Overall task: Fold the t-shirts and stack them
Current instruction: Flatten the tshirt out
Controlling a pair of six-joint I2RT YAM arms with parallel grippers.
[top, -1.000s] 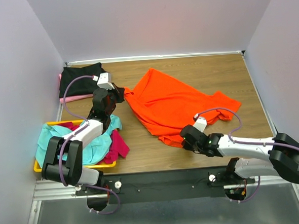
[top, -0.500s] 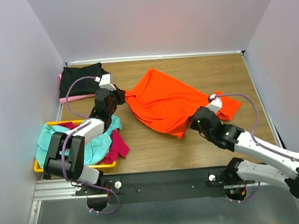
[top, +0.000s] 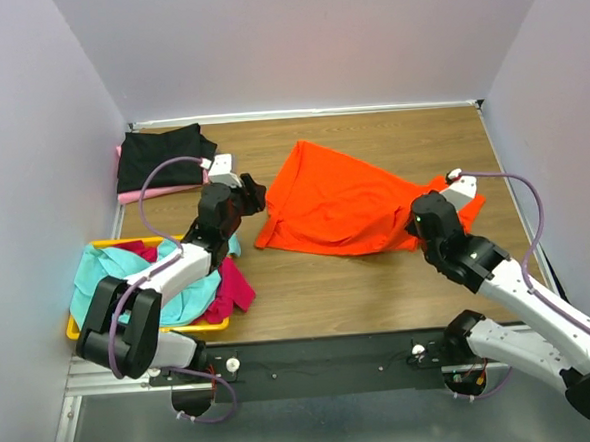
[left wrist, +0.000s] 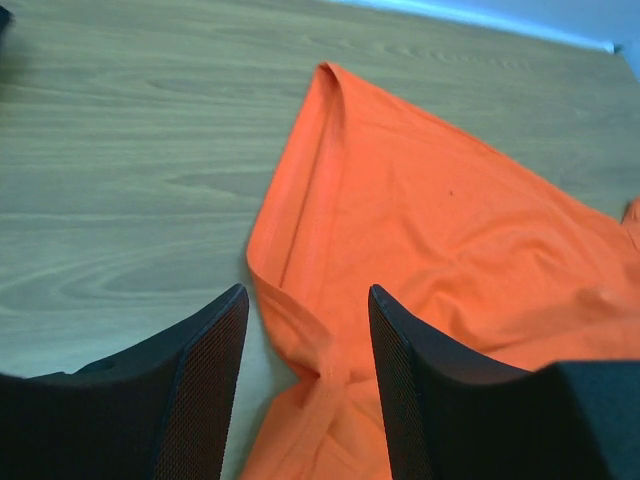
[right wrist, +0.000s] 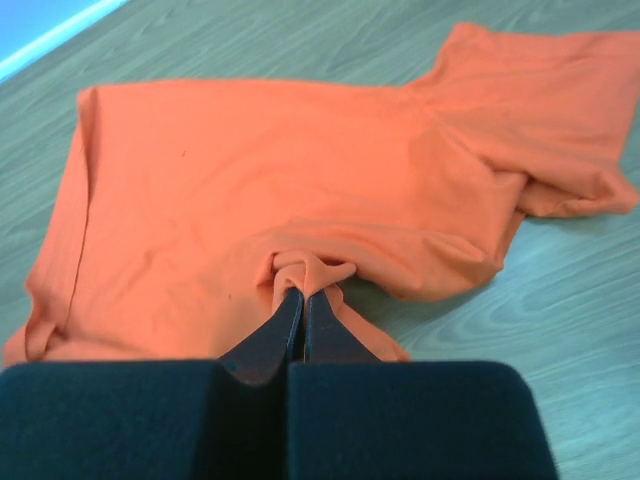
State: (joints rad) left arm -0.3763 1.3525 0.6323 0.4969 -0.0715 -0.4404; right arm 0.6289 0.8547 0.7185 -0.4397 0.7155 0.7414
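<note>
Pinching orange t-shirt in right fingers, left fingers parted at its edge, yellow tray nearby

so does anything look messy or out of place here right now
The orange t-shirt lies askew and rumpled, a bunch of its cloth pinched in the shut right gripper. The teal shirt and magenta shirt spill over the yellow tray rim.

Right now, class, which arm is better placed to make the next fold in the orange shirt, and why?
Right. The right claw is shut on a pinch of the orange shirt at its edge, likely ready to pull. The left claw stands open over its left corner, holding nothing.
</note>
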